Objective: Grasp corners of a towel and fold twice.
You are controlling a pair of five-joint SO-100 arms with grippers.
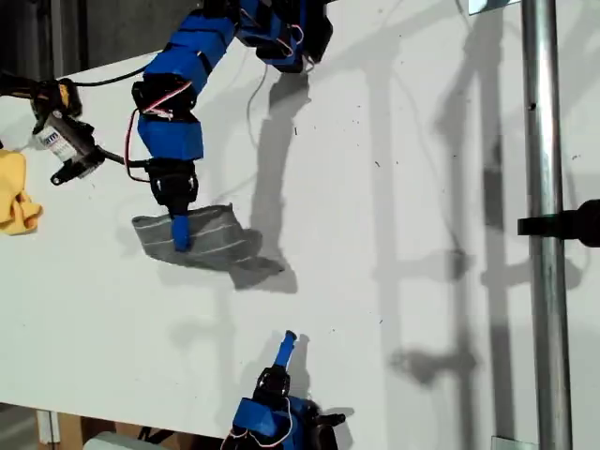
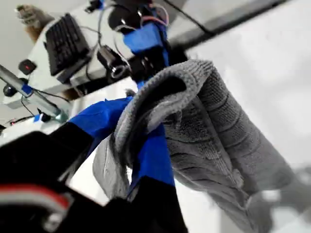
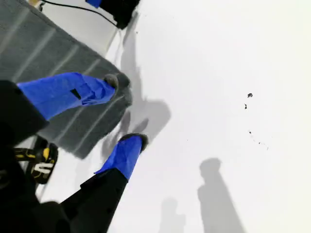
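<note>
One towel (image 1: 221, 240) fold hangs from my first hand (image 1: 180, 234).

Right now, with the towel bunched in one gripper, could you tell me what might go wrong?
My first gripper pinches a crumpled wad of the towel, not a clean corner, so lifting may drag it folded unevenly. My second gripper is open and holds nothing; the fold could skew without a second hold.

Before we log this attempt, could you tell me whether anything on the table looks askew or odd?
Yes: the towel sits bunched and crooked rather than flat, draped over my first gripper, which pinches a fold. My second gripper is open over bare table.
</note>
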